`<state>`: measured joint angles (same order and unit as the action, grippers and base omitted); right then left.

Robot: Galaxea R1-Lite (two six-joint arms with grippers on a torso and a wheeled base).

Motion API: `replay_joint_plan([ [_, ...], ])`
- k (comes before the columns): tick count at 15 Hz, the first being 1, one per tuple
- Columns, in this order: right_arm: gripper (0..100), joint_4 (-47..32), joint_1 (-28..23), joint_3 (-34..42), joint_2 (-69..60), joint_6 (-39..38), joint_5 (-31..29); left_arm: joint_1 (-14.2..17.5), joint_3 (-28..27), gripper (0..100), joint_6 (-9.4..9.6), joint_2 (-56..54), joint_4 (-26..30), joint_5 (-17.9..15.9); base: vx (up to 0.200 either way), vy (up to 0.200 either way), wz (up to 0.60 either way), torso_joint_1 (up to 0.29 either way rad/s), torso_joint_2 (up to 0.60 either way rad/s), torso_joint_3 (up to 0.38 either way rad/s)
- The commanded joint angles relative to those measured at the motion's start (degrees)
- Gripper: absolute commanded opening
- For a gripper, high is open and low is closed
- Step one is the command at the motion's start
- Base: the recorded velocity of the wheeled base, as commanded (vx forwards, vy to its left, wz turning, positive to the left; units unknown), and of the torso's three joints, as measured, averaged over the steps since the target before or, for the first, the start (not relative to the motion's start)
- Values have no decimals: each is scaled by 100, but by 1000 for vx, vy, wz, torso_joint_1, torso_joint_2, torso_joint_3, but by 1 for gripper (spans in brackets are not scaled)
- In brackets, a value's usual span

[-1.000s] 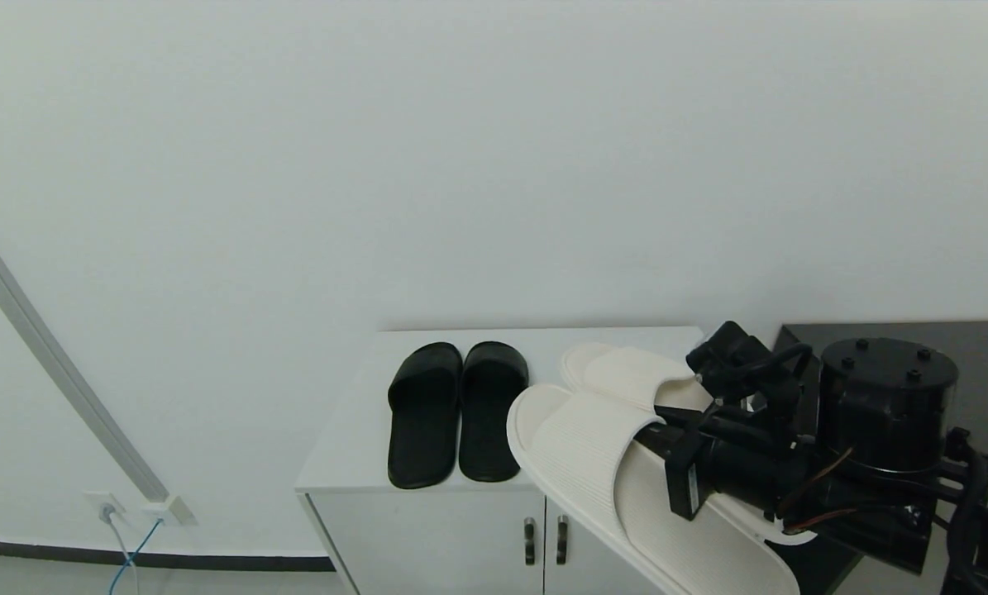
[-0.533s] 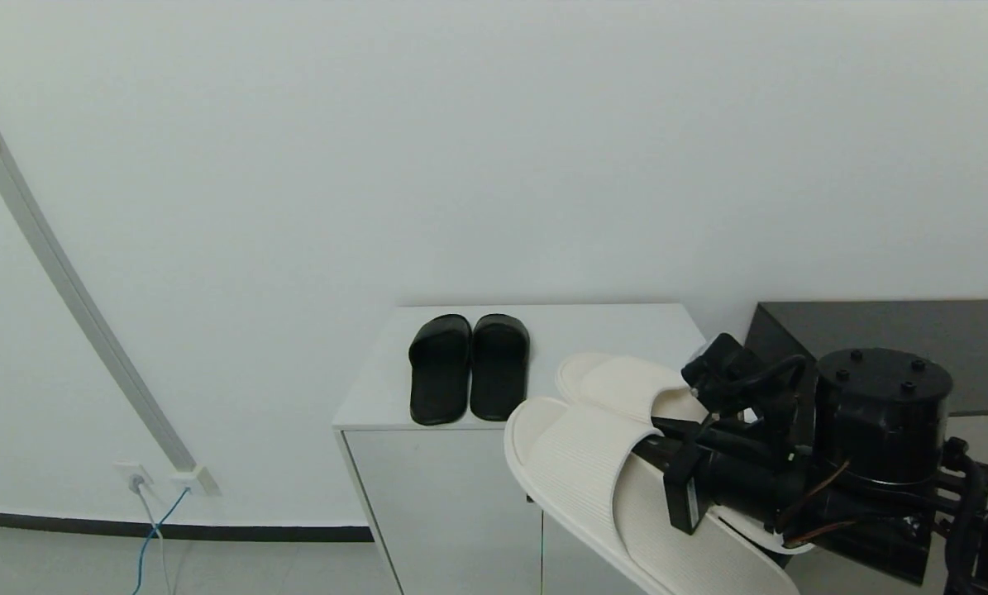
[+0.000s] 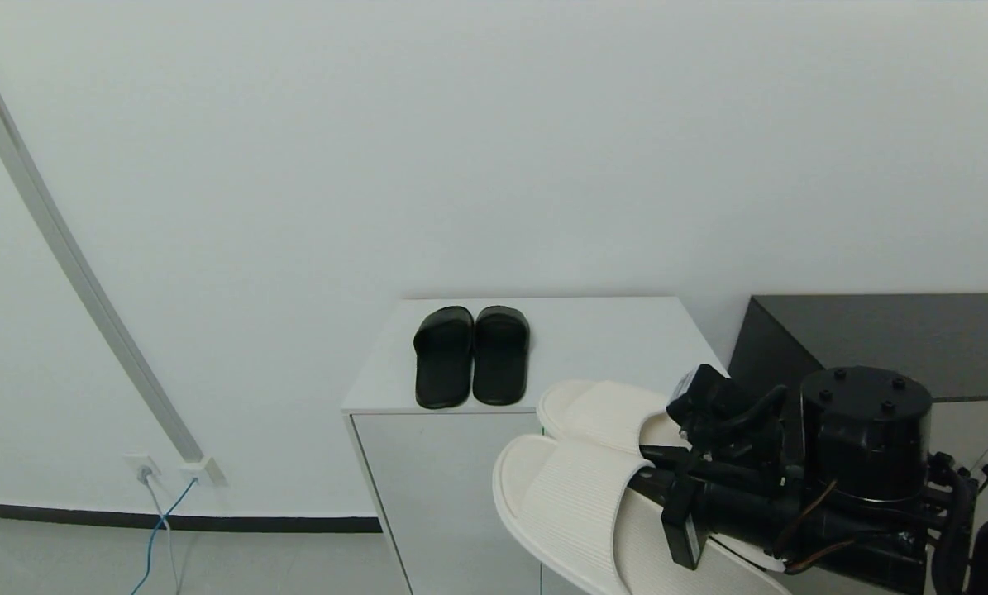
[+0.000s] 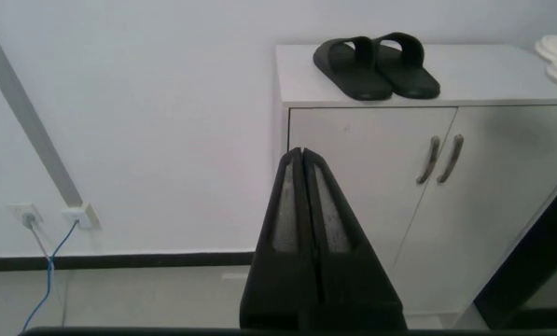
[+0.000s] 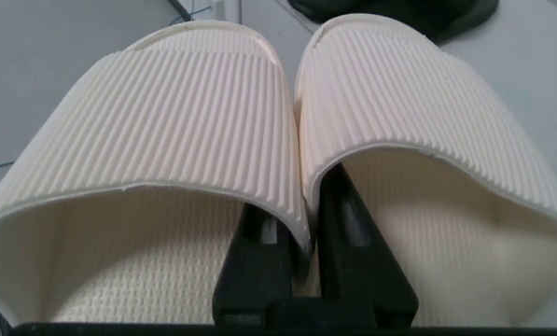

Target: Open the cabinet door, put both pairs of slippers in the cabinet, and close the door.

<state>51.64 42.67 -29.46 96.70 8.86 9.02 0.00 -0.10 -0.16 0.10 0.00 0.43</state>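
White slippers (image 3: 576, 496): lower centre-right of the head view, held in the air in front of the cabinet (image 3: 609, 330).
Right gripper (image 5: 304, 224): clenched on the pair's two adjoining inner sides, one finger inside each slipper, so both travel together.
Black slippers (image 3: 471, 355): side by side on the cabinet top, centre of the head view.
Doors (image 4: 381, 187): closed, so nothing can go in yet.
Left gripper (image 4: 301, 163): pressed closed and empty, probably kept free for the handles (image 4: 443, 159).

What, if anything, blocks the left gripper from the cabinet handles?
Likely nothing, so probably yes. The left gripper, shut and empty, faces the closed doors with open space up to the handles. The right gripper holds the white slippers off to the side.
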Motion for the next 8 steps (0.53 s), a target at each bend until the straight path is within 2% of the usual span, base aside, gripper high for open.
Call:
replay_joint_plan([
  [1, 0, 4, -4, 55, 25, 1, 3, 0, 1, 0, -2, -1, 0, 1, 0, 0, 0, 0, 0, 0],
  [8, 0, 110, 14, 231, 34, -16, 21, 0, 1, 0, -19, -1, 0, 28, 0, 0, 0, 0, 0, 0],
])
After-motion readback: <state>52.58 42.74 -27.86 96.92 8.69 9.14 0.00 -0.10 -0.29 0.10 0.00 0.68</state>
